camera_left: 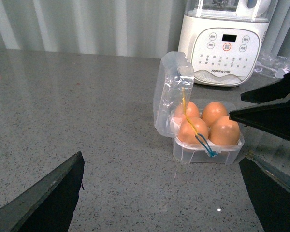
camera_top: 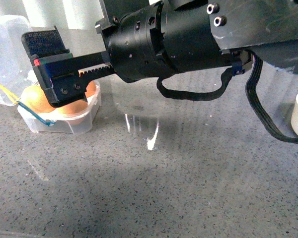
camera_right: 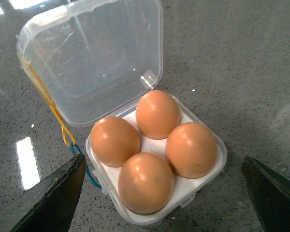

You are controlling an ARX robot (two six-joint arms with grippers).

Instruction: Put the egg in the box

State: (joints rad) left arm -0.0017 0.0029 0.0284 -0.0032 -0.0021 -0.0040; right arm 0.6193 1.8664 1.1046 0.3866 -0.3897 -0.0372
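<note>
Now the right gripper [camera_top: 54, 67] hangs wide open and empty just above the box [camera_right: 208, 180], whose four slots are all filled. The egg [camera_right: 146, 182] sits among them, indistinguishable from its neighbours. Placement looks done; next, I judge, lift clear, then shut the lid [camera_right: 96, 53].

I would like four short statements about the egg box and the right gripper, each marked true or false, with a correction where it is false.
1. Every slot of the box holds one of the eggs. True.
2. The lid is shut. False: it stands open.
3. The right gripper holds an egg. False: it is open and empty, above the box.
4. In the left wrist view, a white appliance stands beyond the box. True.
</note>
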